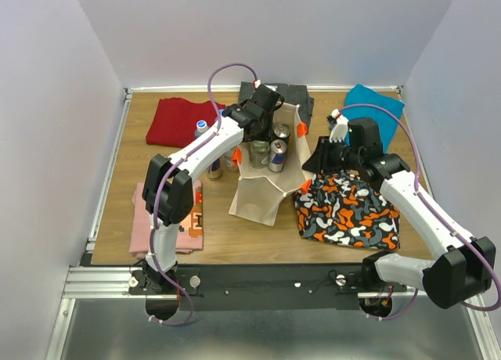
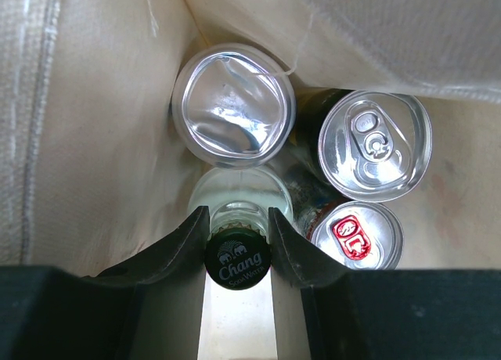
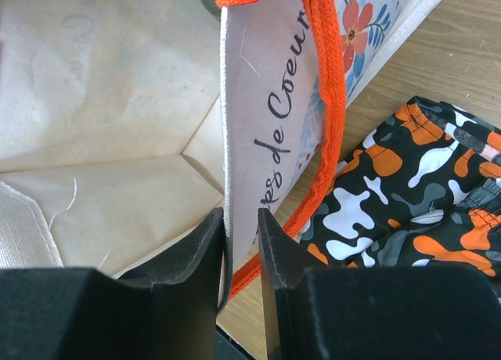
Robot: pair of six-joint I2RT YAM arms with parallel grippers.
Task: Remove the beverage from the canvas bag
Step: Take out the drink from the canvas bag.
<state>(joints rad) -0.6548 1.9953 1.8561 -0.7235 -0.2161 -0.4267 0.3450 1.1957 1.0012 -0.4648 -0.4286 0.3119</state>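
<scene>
The beige canvas bag (image 1: pixel 258 197) stands open in the middle of the table, with several drinks inside. In the left wrist view my left gripper (image 2: pixel 239 219) is down inside the bag, shut on the neck of a glass bottle with a dark green Chang cap (image 2: pixel 237 260). Beside it stand a silver can (image 2: pixel 376 145), a can with a red tab (image 2: pixel 357 236) and an upside-down can (image 2: pixel 233 106). My right gripper (image 3: pixel 241 219) is shut on the bag's right rim (image 3: pixel 262 102), next to its orange handle (image 3: pixel 330 102).
An orange, black and white camouflage garment (image 1: pixel 348 211) lies right of the bag. A red cloth (image 1: pixel 184 121) and a blue-capped bottle (image 1: pixel 202 128) are at the back left, a teal cloth (image 1: pixel 376 106) at the back right, and a pink garment (image 1: pixel 168 215) at the front left.
</scene>
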